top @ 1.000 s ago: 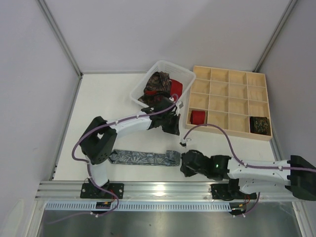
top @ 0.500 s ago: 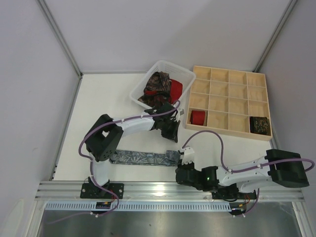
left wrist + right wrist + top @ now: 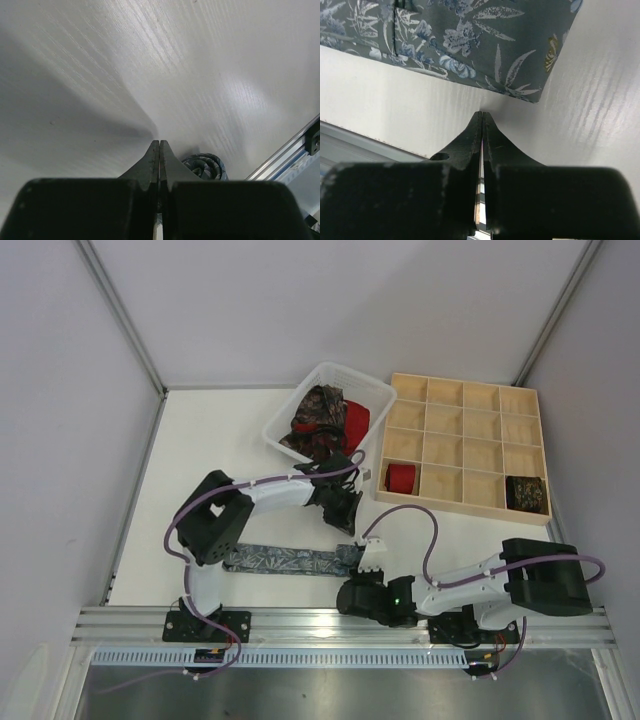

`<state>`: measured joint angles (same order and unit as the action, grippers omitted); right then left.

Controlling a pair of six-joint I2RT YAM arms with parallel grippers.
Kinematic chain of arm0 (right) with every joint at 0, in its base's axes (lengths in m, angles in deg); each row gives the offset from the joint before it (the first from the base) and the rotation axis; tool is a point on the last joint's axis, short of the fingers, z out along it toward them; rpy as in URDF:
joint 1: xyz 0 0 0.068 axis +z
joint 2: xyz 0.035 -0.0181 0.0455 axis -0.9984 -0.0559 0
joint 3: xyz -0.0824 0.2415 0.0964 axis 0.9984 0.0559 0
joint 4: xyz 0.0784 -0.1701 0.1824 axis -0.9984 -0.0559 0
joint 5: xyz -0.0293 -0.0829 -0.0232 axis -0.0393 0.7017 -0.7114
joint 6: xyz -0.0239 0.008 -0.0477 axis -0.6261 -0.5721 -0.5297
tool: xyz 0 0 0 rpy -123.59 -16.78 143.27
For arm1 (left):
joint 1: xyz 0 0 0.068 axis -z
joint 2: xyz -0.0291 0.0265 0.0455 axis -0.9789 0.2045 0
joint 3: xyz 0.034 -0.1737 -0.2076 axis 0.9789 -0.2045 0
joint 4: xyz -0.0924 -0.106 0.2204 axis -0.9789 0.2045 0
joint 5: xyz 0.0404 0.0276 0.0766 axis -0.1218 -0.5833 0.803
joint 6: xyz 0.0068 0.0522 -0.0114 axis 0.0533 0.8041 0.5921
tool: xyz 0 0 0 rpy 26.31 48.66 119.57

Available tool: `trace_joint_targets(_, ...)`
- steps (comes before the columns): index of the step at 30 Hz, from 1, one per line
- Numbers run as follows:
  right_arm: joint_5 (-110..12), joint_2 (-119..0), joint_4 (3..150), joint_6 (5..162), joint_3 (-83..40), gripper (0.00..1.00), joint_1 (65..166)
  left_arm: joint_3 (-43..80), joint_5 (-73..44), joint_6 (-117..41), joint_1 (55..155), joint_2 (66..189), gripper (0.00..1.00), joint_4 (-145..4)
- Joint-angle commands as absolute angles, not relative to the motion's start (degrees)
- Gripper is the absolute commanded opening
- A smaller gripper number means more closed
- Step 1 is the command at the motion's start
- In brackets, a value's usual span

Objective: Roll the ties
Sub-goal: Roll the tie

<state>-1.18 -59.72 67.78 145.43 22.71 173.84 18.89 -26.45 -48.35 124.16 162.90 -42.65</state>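
The right gripper [image 3: 481, 114] is clenched with nothing between its jaws, the two black fingers pressed flat together. It hangs low over the white table [image 3: 200, 450] by the near edge, and in its wrist view the tips sit just short of the grey patterned tie [image 3: 470, 40], whose rolled-up end shows a blue-and-white floral print; whether the tips touch the cloth cannot be told. From above, that tie [image 3: 290, 560] is a partly rolled strip stretched left to right across the near part of the table, its left end by the left arm's base and its right end just ahead of the right gripper [image 3: 348, 592]. A little farther back, the left gripper [image 3: 345, 515] is also clenched and empty. Its wrist view shows the closed tips [image 3: 159, 142] over bare table, with the spiral of the grey tie's rolled-up end [image 3: 205, 165] just beyond them and the aluminium rail [image 3: 300, 150] at the edge of the picture. Farther still, to the right, lies the wooden grid tray [image 3: 460, 502]. Its nearest row holds a small red tie roll [image 3: 401, 477] in the leftmost compartment and a dark paisley tie roll [image 3: 526, 492] in the rightmost. At the back, touching or just beside the tray's left corner, the white plastic basket [image 3: 283, 410] holds a loose, bunched dark paisley tie [image 3: 318, 405] and a loose red tie [image 3: 356, 420].
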Motion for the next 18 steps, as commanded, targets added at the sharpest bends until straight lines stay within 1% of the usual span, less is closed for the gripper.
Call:
trace_joint_targets(1,1.5,-61.5,66.1,149.8,22.0,0.0,172.8,19.1,-28.1,-46.5,124.9,163.5,0.0,-43.0)
trace_joint_targets(11,-0.1,-61.7,65.5,150.8,22.9,0.0,169.9,13.8,-32.5,-45.4,125.2,162.9,0.0,-47.3)
trace_joint_targets(18,-1.5,-62.9,67.1,149.8,23.2,0.0,166.4,8.4,-35.2,-46.6,125.2,159.9,0.0,-51.3)
